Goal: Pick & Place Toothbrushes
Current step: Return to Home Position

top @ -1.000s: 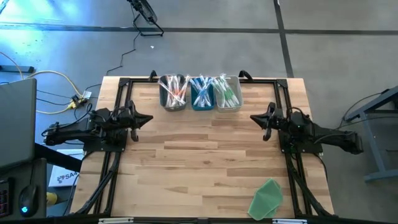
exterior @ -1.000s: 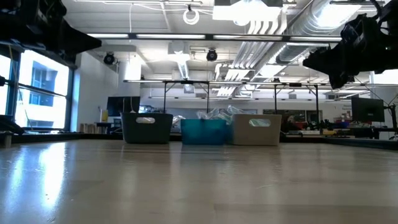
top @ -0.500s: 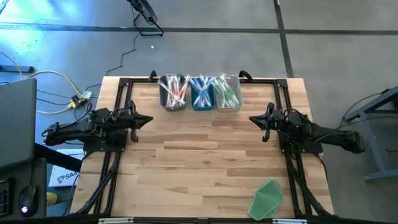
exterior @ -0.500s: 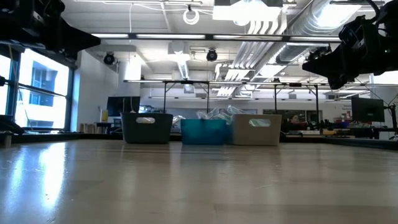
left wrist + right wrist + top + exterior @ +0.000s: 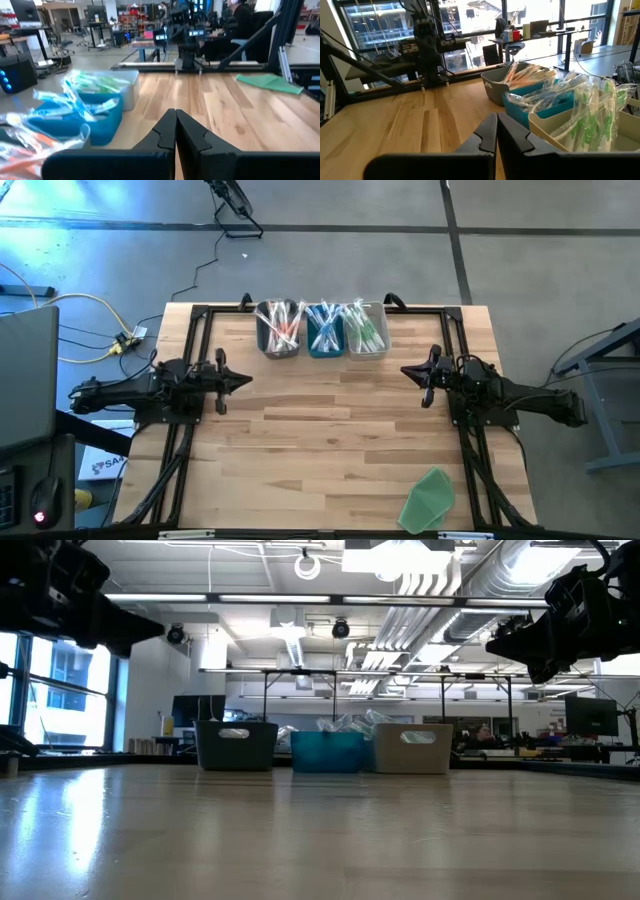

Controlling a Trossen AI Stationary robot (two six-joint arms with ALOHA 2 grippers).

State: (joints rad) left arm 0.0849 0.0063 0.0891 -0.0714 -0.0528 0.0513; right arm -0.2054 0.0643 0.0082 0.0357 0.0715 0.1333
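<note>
Three bins are sitting side by side at the middle of the table's far edge: a dark bin, a blue bin and a pale bin, each touching its neighbour. The toothbrushes are lying bunched inside them, too many and too tangled to count. Orange toothbrushes are filling the dark bin, blue toothbrushes the blue bin and green toothbrushes the pale bin. One green sheet is lying flat by the table's near right corner.

Two arms are reaching in over the table. The left gripper is hovering beside the left edge and pointing inward, its jaws pressing together tip against tip. The right gripper is hovering beside the right edge and facing the left one, its jaws likewise meeting.

All the toothbrushes are resting well apart from both pairs of jaws, between the two grippers and closer to the far edge. The orange bunch is lying nearest the left jaws, the green bunch nearest the right jaws. In the low view both arms are hanging high above the tabletop.
</note>
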